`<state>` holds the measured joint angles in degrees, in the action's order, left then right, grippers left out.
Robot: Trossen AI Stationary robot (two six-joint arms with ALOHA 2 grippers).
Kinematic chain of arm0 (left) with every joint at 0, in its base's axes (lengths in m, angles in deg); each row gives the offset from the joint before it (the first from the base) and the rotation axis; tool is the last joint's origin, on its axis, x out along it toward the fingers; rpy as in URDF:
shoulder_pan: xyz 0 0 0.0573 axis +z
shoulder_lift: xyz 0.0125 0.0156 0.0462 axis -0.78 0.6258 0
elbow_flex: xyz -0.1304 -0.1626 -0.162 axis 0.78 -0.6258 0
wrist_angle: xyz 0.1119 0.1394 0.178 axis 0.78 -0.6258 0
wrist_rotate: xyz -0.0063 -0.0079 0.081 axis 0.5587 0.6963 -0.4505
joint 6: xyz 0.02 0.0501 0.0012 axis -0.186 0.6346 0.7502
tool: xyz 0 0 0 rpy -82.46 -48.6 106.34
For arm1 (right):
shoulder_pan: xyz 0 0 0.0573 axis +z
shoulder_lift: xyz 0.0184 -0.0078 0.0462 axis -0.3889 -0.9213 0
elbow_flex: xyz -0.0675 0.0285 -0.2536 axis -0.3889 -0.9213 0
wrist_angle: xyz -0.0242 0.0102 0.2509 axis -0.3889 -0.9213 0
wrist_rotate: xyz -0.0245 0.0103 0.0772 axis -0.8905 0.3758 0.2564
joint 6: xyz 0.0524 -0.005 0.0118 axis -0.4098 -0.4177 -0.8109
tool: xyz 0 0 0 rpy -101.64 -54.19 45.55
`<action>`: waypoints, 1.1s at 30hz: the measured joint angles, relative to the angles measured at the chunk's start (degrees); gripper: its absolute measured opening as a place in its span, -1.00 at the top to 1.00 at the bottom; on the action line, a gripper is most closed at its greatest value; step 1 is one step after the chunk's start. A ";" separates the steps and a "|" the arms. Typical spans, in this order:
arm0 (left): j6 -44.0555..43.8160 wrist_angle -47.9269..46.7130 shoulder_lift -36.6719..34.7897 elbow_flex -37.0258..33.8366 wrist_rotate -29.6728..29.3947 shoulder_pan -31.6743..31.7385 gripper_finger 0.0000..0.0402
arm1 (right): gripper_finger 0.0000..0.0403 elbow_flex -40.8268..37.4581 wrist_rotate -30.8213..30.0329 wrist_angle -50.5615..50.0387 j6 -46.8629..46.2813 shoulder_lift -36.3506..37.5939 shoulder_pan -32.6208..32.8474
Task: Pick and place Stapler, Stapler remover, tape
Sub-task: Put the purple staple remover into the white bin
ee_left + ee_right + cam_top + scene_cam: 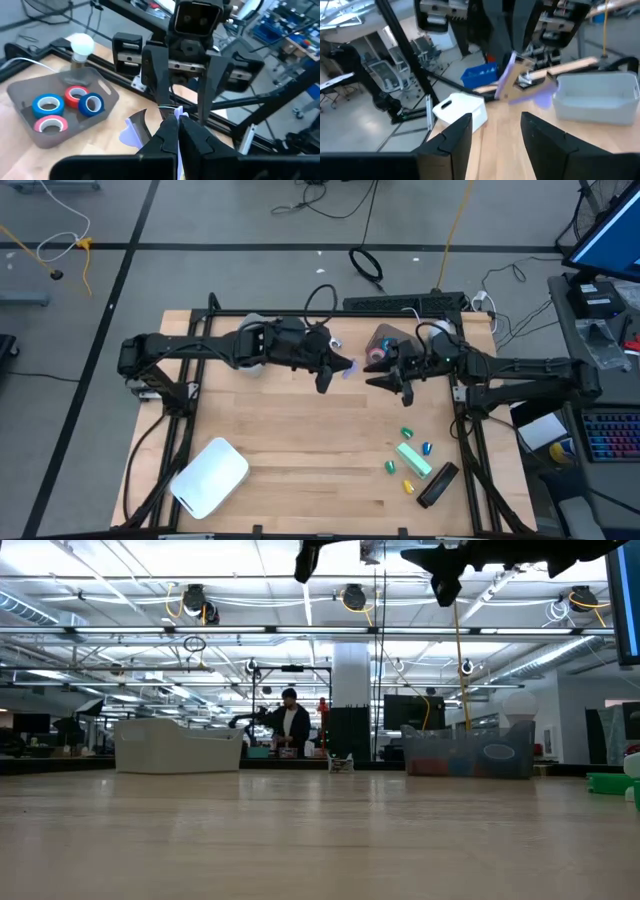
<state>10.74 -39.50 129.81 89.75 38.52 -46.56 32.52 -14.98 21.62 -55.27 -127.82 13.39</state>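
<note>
Table (300, 430): pale wood, dark frame rails along its edges. Everything below is placed relative to the grey tray (388, 337), which sits at the table's far edge, right of centre.

Left arm (200, 348): comes in from the left side and ends just left of the tray. Right arm (520, 370): comes in from the right side and ends just in front of the tray. The two tips face each other, close together but apart.

White bin (210, 477): well away from the tray, near the front-left corner, nothing touching it.

Black oblong item (437, 485) and pale green bar (413, 460): front-right of the tray, well apart from it, lying side by side with a few small green, blue and yellow bits around them. Can't tell which of these is the stapler.

Left gripper (172, 132): fingers pressed together, pinching the stapler remover (134, 134). It is lavender with metal claws and is held off the table, just left of the tray.

Right gripper (492, 135): fingers spread, nothing between them. It points at the stapler remover from the tray side. The left wrist view shows its two fingers (156, 75) standing either side of the remover's upper end, not gripping it.

Tape: four rolls inside the tray, packed touching, two blue (48, 105) (91, 103) and two red (76, 94) (51, 123).
</note>
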 joint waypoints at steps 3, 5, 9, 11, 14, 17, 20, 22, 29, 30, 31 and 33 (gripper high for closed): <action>-0.08 -0.70 0.07 0.00 -2.42 -1.18 1.00 | 0.18 0.01 -0.03 3.60 0.07 -1.60 0.55; -0.07 -0.69 0.09 0.00 -3.76 -2.07 1.00 | 0.18 0.02 -0.05 4.31 0.08 -2.32 0.67; 0.10 -1.24 0.06 0.00 -6.33 -3.49 1.00 | 0.18 0.02 -1.87 4.87 0.10 -3.30 0.63; 0.11 -1.52 0.08 0.00 -7.37 -3.93 1.00 | 0.18 0.02 -2.78 5.87 0.09 -3.54 0.63; 0.11 -1.47 0.08 0.00 -7.99 -4.22 1.00 | 0.18 0.00 -3.00 7.70 -0.46 -3.89 0.63; 0.14 -1.58 0.08 0.00 -9.45 -4.47 1.00 | 0.19 0.00 -2.98 8.81 -1.34 -4.37 0.63; 0.18 -1.56 0.08 0.00 -10.59 -4.47 1.00 | 0.20 0.00 -2.98 8.73 -1.43 -5.19 0.83; 0.50 -1.92 0.08 0.00 -10.82 -4.47 1.00 | 0.21 0.00 -2.98 8.79 -1.43 -5.48 1.01; 0.38 -2.67 0.08 0.00 -11.34 -4.47 1.00 | 0.22 0.00 -2.96 9.65 -2.09 -5.80 1.02; 0.26 -3.25 0.08 0.00 -11.37 -4.47 1.00 | 0.22 0.00 -2.96 9.64 -2.10 -5.80 1.02; 0.16 -4.25 0.04 0.00 -11.43 -4.47 1.00 | 0.23 0.00 -2.96 9.59 -2.09 -5.80 1.02; -0.47 -8.35 -1.01 0.00 -11.62 -4.55 1.00 | 0.23 0.00 -2.94 9.31 -2.08 -5.80 1.02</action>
<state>10.27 -47.84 128.80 89.75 26.90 -51.10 32.52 -17.92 30.93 -57.35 -133.61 14.41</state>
